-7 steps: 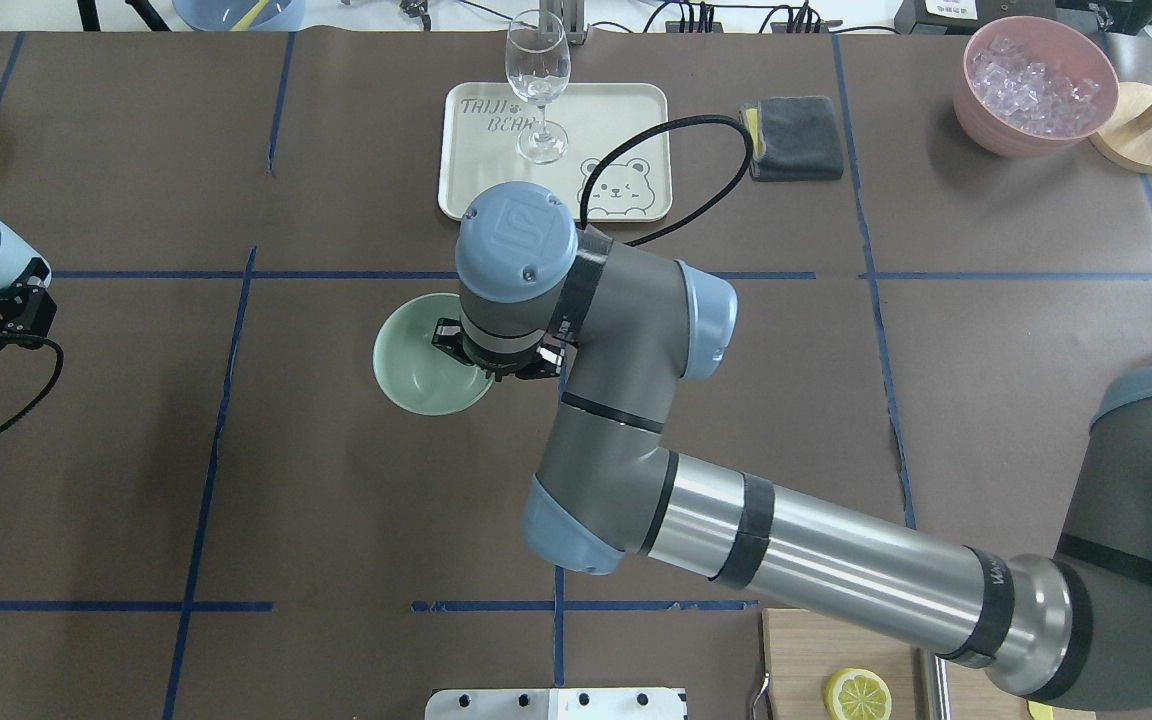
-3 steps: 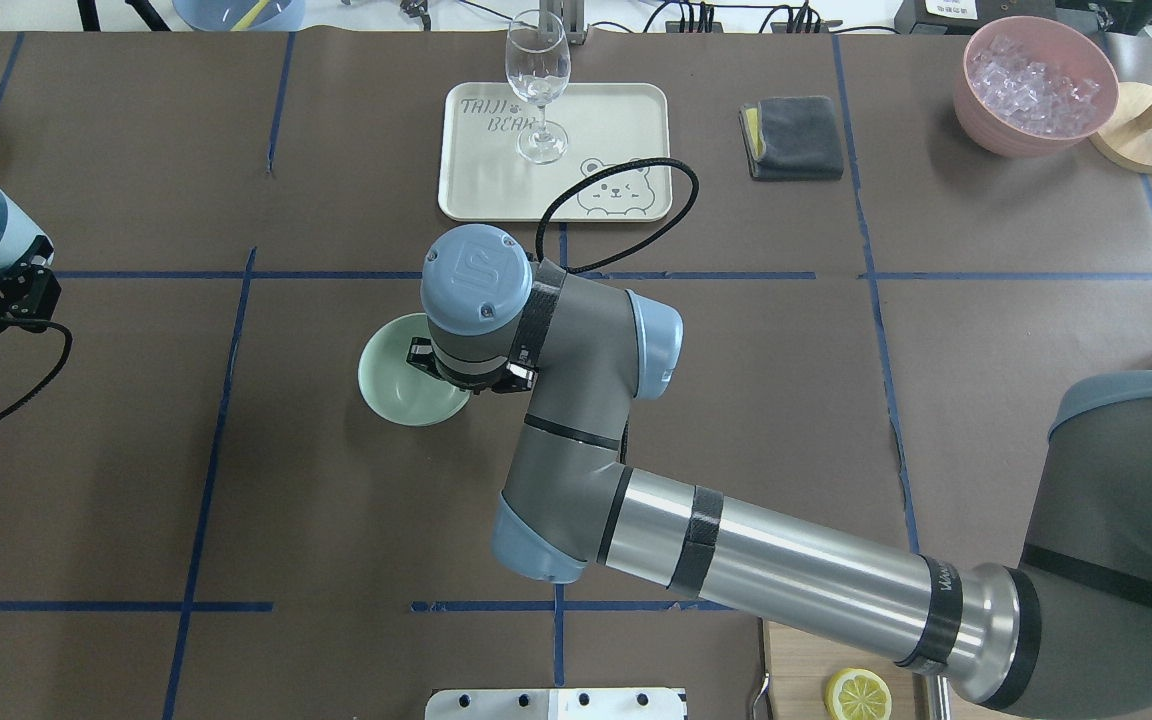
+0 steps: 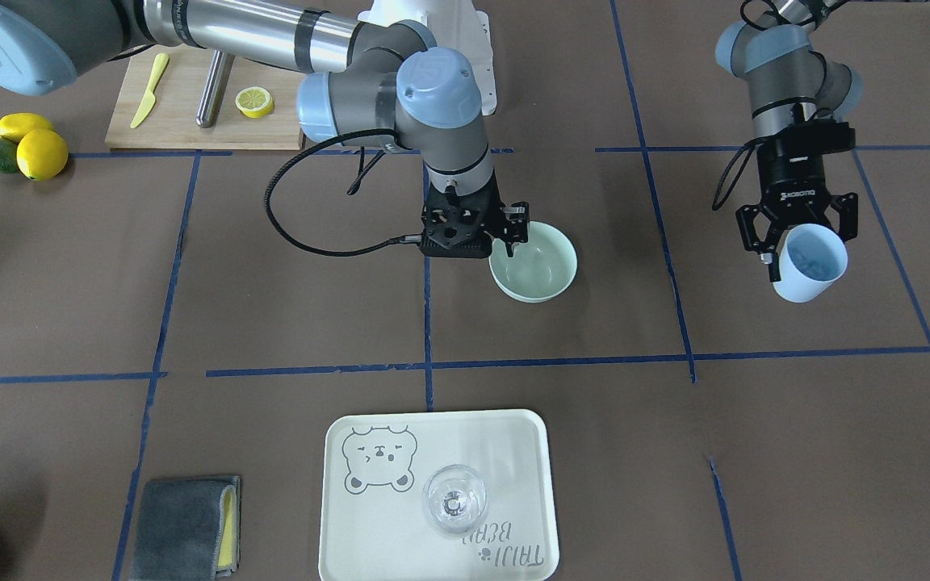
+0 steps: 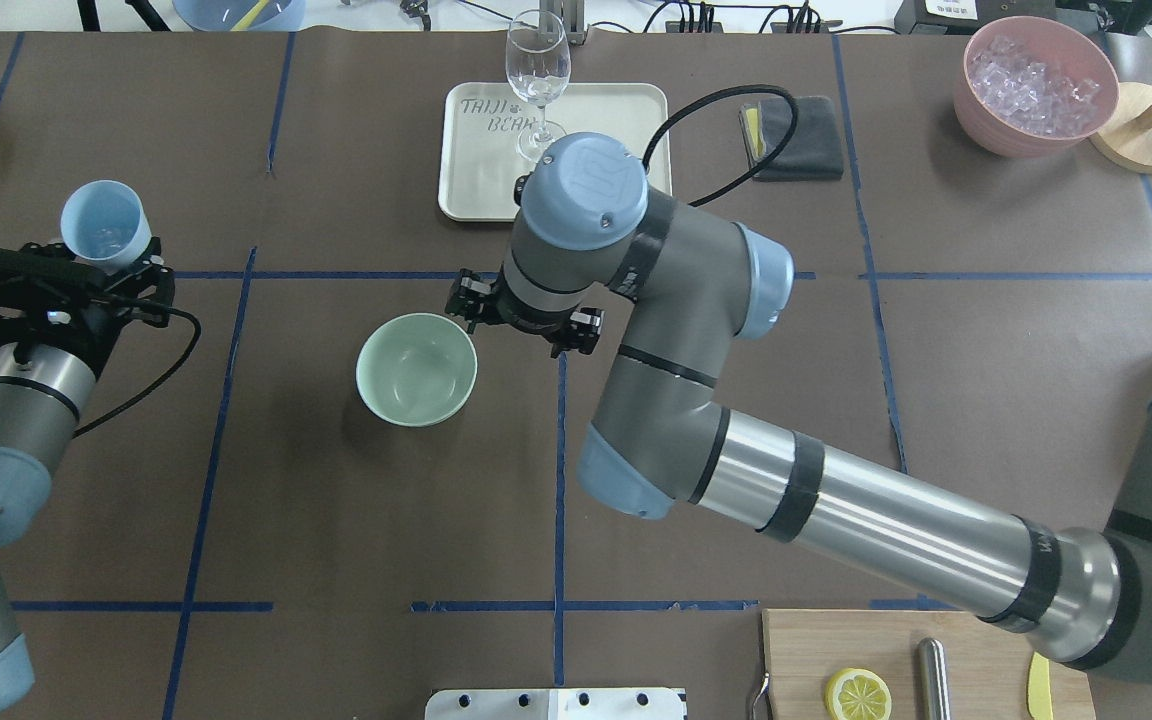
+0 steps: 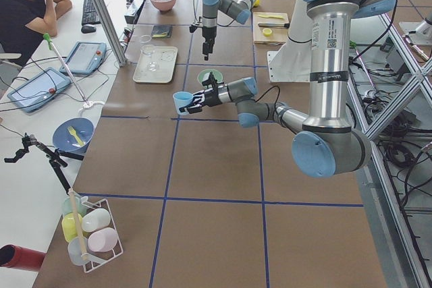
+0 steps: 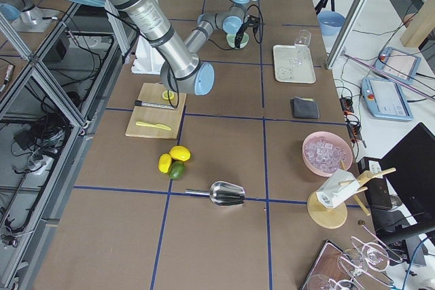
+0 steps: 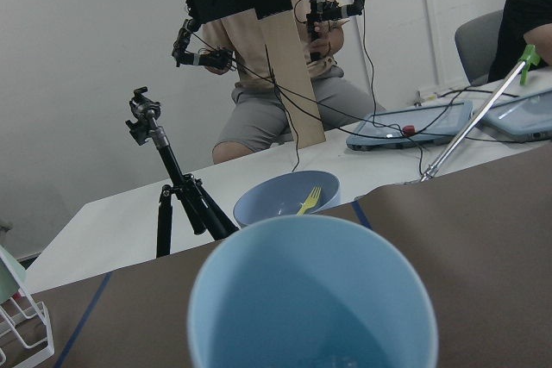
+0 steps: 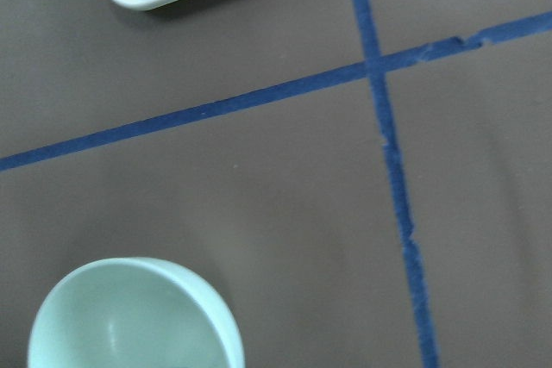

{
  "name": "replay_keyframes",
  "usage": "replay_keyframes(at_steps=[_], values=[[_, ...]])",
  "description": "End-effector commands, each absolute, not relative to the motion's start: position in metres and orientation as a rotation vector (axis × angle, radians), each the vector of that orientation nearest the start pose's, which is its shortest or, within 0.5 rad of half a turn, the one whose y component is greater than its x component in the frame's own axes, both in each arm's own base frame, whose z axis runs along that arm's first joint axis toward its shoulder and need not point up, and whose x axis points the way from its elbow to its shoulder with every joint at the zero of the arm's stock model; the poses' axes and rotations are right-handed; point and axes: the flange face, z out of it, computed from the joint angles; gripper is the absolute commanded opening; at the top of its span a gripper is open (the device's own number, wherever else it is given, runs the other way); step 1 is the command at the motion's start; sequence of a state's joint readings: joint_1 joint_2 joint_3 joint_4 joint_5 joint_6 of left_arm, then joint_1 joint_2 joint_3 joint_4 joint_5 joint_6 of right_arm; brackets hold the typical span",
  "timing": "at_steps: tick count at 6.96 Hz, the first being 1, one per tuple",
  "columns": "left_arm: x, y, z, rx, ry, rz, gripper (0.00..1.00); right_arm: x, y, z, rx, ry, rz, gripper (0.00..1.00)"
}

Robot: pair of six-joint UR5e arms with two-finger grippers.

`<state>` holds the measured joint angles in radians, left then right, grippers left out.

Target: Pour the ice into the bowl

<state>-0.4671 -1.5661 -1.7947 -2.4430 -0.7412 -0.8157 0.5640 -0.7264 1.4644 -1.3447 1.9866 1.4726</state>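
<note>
The pale mint-green bowl (image 4: 416, 368) stands upright on the brown table, also in the front view (image 3: 534, 262) and at the lower left of the right wrist view (image 8: 129, 316). It looks empty. My right gripper (image 4: 526, 322) hangs open and empty just beside the bowl's rim, on its right and far side (image 3: 509, 234). My left gripper (image 4: 96, 262) is shut on a light blue cup (image 4: 104, 225) (image 3: 810, 262) and holds it upright above the table, well left of the bowl. Faint glassy ice glints at the cup's bottom (image 7: 336, 355).
A cream tray (image 4: 626, 110) with a clear stemmed glass (image 4: 538, 80) lies behind the bowl. A grey cloth (image 4: 806, 140) and a pink bowl of ice cubes (image 4: 1036, 85) are at the far right. A cutting board (image 4: 836, 650) with a lemon slice is near the robot.
My right gripper slid the bowl a little left, let go of its rim and moved away to the right and back. My left arm brought the cup right, toward the bowl.
</note>
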Motion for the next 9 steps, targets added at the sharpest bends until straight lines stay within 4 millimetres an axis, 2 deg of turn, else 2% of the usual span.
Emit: replay_keyframes(at_steps=[1,2,3,6,7,9], values=[[0.407,-0.382,0.398,1.178,0.359,-0.111,0.00,-0.506,-0.485,0.212,-0.027,-1.013,0.176,1.00],[0.435,-0.368,0.372,1.196,0.303,-0.069,0.00,-0.491,-0.491,0.232,-0.021,-1.005,0.153,1.00],[0.443,-0.356,0.356,1.239,0.215,0.019,0.00,-0.484,-0.495,0.239,-0.025,-1.001,0.147,1.00],[0.454,-0.337,0.360,1.349,-0.146,0.294,0.00,-0.484,-0.497,0.241,-0.017,-0.998,0.144,1.00],[0.460,-0.336,0.369,1.338,-0.259,0.421,0.00,-0.484,-0.498,0.241,-0.016,-0.998,0.145,1.00],[0.462,-0.333,0.368,1.321,-0.408,0.597,0.00,-0.484,-0.498,0.240,-0.015,-1.000,0.145,1.00]])
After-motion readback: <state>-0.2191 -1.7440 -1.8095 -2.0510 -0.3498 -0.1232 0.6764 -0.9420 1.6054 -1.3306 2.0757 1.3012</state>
